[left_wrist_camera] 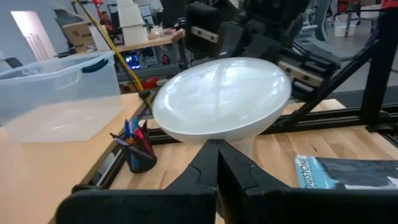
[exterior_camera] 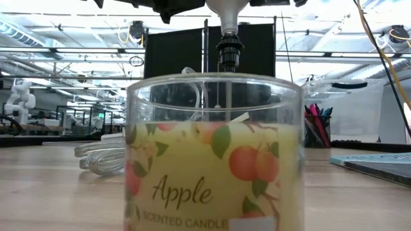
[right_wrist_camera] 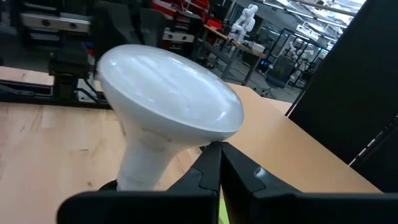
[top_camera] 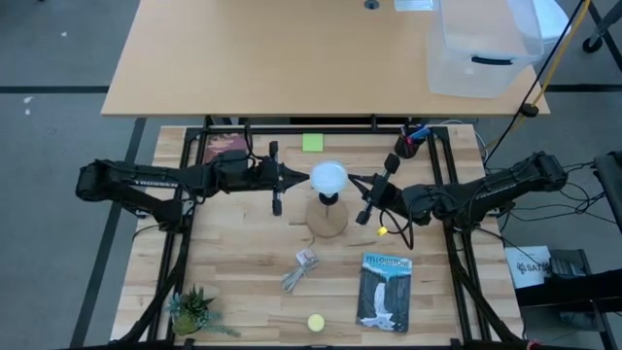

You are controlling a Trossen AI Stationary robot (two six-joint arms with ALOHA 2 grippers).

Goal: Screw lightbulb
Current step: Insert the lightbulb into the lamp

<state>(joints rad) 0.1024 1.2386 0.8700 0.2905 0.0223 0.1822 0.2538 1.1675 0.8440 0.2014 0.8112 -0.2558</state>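
Note:
The lightbulb [top_camera: 328, 177], a white dome on a tapered neck, stands upright over the round wooden base [top_camera: 327, 218]. Its screw end [exterior_camera: 228, 31] sits in the black socket [exterior_camera: 228, 50]. My left gripper [top_camera: 305, 178] comes level from the table's left, shut, with its tips at the dome's rim. My right gripper [top_camera: 352, 180] comes level from the table's right, also shut, with its tips at the opposite side of the bulb. Both wrist views show the dome [left_wrist_camera: 221, 99] [right_wrist_camera: 168, 87] just past the closed fingertips. My left gripper [left_wrist_camera: 217, 144] sets its shut fingertips at the dome's rim. It comes level from the table's left. The bulb stands upright in the socket. My right gripper [right_wrist_camera: 219, 148] lays its shut fingertips against the underside of the dome's rim [right_wrist_camera: 200, 138]. It comes level from the table's right, opposite the left gripper.
A glass candle jar [exterior_camera: 215, 154] fills the low view's foreground. On the table lie a coiled cable [top_camera: 301, 270], a book [top_camera: 386, 290], a potted plant [top_camera: 190, 311], a pen cup [top_camera: 410, 143] and a green note [top_camera: 312, 143].

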